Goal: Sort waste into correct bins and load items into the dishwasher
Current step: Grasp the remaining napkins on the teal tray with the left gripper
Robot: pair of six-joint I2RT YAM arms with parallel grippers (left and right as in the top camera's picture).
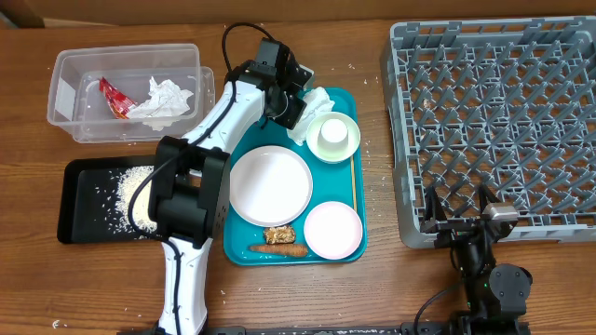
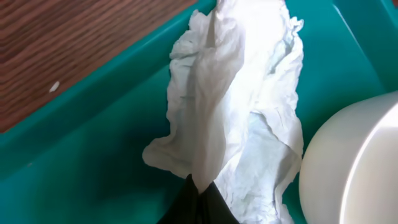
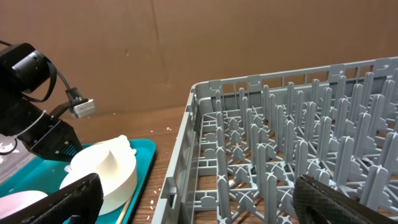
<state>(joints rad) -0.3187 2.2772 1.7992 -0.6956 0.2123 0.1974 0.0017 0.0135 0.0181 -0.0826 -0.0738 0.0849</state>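
Observation:
A crumpled white napkin [image 2: 236,93] lies at the back of the teal tray [image 2: 93,180], and my left gripper [image 2: 202,190] is shut on its lower edge. From overhead that gripper [image 1: 296,113] sits over the napkin [image 1: 315,100] next to a white cup [image 1: 333,137]. A large plate [image 1: 270,184], a small plate [image 1: 332,229], a brown lump [image 1: 278,234] and a carrot [image 1: 278,249] also lie on the tray. The clear tub [image 1: 65,93] holds a red wrapper [image 1: 114,98] and a napkin [image 1: 166,100]. Rice [image 1: 135,195] lies in the black tray [image 1: 79,200]. My right gripper [image 3: 202,202] stands open at the grey rack [image 3: 298,149].
The grey rack [image 1: 494,121] fills the right side of the table. A thin wooden stick [image 1: 355,181] lies along the teal tray's right edge. Loose rice grains dot the wood between tray and rack. A cardboard wall stands behind the table.

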